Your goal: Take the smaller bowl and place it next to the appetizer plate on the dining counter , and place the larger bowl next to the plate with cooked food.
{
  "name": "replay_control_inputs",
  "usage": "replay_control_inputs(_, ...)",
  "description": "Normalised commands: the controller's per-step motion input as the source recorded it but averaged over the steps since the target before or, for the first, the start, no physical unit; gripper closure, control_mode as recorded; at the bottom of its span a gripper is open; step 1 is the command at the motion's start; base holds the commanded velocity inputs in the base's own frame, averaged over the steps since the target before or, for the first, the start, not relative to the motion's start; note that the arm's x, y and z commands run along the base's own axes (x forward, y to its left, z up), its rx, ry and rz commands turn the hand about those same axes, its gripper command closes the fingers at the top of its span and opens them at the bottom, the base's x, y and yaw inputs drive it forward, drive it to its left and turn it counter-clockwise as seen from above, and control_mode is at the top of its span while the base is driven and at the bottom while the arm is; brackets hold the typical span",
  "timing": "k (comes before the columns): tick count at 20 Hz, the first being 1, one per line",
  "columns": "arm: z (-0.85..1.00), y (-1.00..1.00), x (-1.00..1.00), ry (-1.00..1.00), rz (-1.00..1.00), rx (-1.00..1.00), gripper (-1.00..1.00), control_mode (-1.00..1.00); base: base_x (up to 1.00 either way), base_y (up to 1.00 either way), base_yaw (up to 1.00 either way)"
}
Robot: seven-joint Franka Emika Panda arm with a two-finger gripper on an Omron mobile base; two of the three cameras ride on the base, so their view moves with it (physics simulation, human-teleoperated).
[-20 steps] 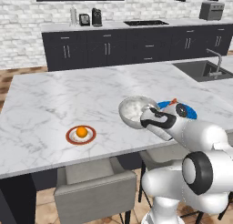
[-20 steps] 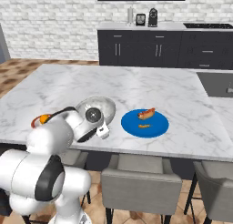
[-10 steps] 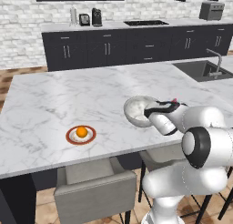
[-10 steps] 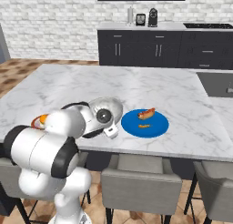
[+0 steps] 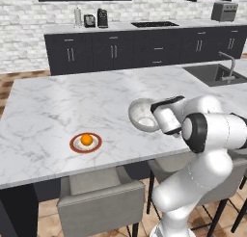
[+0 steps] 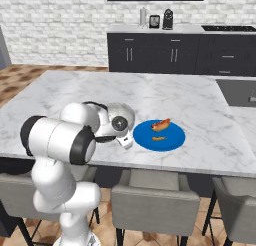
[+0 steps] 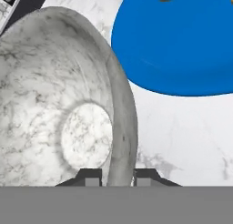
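Left base view: the larger bowl (image 5: pixel 142 114) is held tilted above the dining counter (image 5: pixel 58 106), near the front edge, right of the appetizer plate (image 5: pixel 86 142), which carries an orange item (image 5: pixel 86 139). The arm's hand covers the bowl's right side; fingertips hidden here.

Right base view: larger bowl (image 6: pixel 122 113) just left of the plate with cooked food (image 6: pixel 159 135), close but edges look apart. Sausage-like food (image 6: pixel 161 124) lies on the plate. The hand sits over the bowl's near side.

Hand view: the gripper (image 7: pixel 118 176) straddles the larger bowl's (image 7: pixel 50 109) rim, one fingertip inside, one outside, clamped on the wall. The blue plate (image 7: pixel 182 45) is just beside the bowl, its edge meeting the bowl's rim in this view.
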Motion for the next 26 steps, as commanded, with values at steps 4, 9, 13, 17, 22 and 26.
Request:
replay_control_inputs(4, -0.41, 0.00, 0.23, 0.03, 0.00, -0.01, 1.00, -1.00, 0.00, 0.00, 0.00)
replay_control_inputs(9, -0.27, 0.00, 0.08, 0.03, 0.00, -0.01, -1.00, -1.00, 0.00, 0.00, 0.00)
replay_control_inputs(13, 0.14, -0.13, 0.01, -0.01, -0.01, 0.03, -1.00, -1.00, 0.00, 0.00, 0.00)
replay_control_inputs(17, 0.58, -0.23, 0.00, -0.11, -0.02, 0.11, -1.00, -1.00, 0.00, 0.00, 0.00)
replay_control_inputs(22, 0.57, -0.20, 0.00, -0.09, -0.03, 0.11, -1.00, -1.00, 0.00, 0.00, 0.00)
replay_control_inputs(26, 0.62, -0.19, -0.19, -0.07, 0.00, 0.09, -1.00, -1.00, 0.00, 0.00, 0.00)
